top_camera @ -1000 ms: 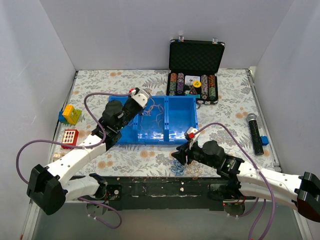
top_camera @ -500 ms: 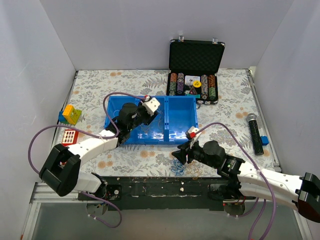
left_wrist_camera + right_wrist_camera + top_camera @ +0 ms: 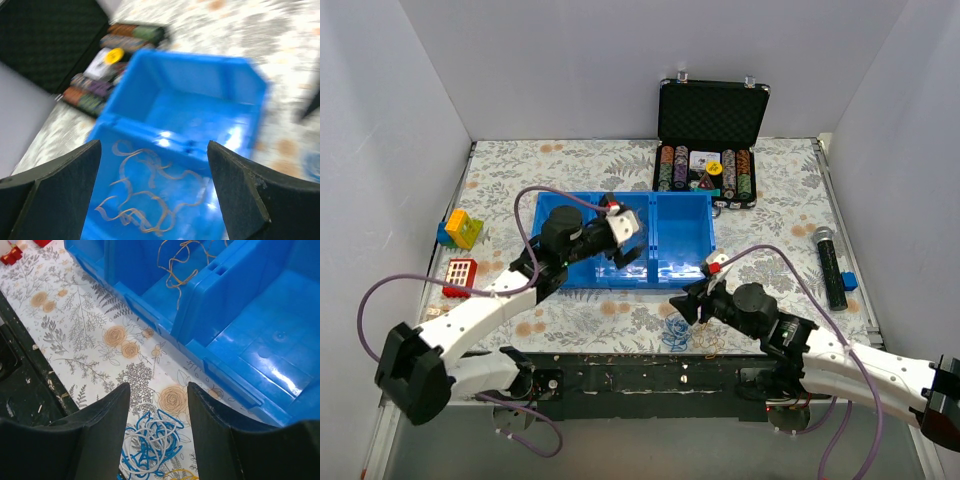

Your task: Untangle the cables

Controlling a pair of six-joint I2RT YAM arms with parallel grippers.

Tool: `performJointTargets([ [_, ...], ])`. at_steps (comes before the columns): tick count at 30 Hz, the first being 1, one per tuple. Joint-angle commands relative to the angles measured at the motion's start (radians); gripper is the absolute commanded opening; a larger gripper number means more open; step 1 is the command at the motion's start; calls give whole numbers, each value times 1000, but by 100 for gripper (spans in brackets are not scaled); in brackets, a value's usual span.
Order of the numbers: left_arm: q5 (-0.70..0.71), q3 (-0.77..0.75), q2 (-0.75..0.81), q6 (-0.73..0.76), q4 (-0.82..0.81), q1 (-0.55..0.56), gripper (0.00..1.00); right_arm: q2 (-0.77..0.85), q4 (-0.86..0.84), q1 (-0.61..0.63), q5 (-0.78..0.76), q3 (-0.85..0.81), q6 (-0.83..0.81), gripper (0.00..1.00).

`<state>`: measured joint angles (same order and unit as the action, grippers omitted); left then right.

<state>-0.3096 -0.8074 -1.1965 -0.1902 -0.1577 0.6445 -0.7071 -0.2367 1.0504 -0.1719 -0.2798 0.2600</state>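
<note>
A knotted ball of blue, white and yellow cables point(image 3: 152, 450) lies on the flowered cloth point(image 3: 677, 335) in front of the blue three-part bin point(image 3: 682, 196). My right gripper point(image 3: 158, 388) hovers open just above the ball, a finger on each side and nothing pinched. One pale tan cable point(image 3: 145, 195) lies as loose loops on the floor of the bin's middle compartment and shows in the right wrist view too point(image 3: 175, 262). My left gripper point(image 3: 153, 145) hangs over that compartment point(image 3: 625, 228), jaws wide open and empty.
An open black case of poker chips point(image 3: 710, 150) stands behind the bin. A black microphone point(image 3: 830, 265) lies at the right. Coloured toy blocks point(image 3: 460, 230) and a red block point(image 3: 460, 272) sit at the left. The bin's right compartment point(image 3: 270, 340) holds nothing.
My left gripper has gone from shut to wide open and swung right, over the bin's middle compartment. The right gripper has shifted slightly right above the cable ball.
</note>
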Motion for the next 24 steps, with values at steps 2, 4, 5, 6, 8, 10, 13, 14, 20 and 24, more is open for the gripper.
performJointTargets([
  [2,-302,74,138,66,266,147,87,86,39,3,-106,-10,27,57],
  [4,-341,94,124,38,284,194,85,133,80,3,-132,-7,48,56],
  [5,-345,102,105,29,284,223,84,155,97,3,-149,-4,57,55],
  [6,-352,106,85,23,282,243,82,178,108,3,-158,-1,64,55],
  [8,-359,102,22,11,270,265,76,214,132,3,-173,4,73,54],
  [10,-373,82,-64,-11,258,271,69,238,158,3,-186,2,79,53],
  [13,-379,48,-168,-17,251,271,50,256,191,2,-195,-9,85,52],
  [14,-384,48,-192,-3,250,271,46,261,198,5,-198,-12,85,52],
  [20,-367,7,-310,29,302,271,43,284,214,3,-196,-21,73,52],
  [24,-359,-9,-345,-29,267,270,43,273,217,3,-186,-27,58,52],
])
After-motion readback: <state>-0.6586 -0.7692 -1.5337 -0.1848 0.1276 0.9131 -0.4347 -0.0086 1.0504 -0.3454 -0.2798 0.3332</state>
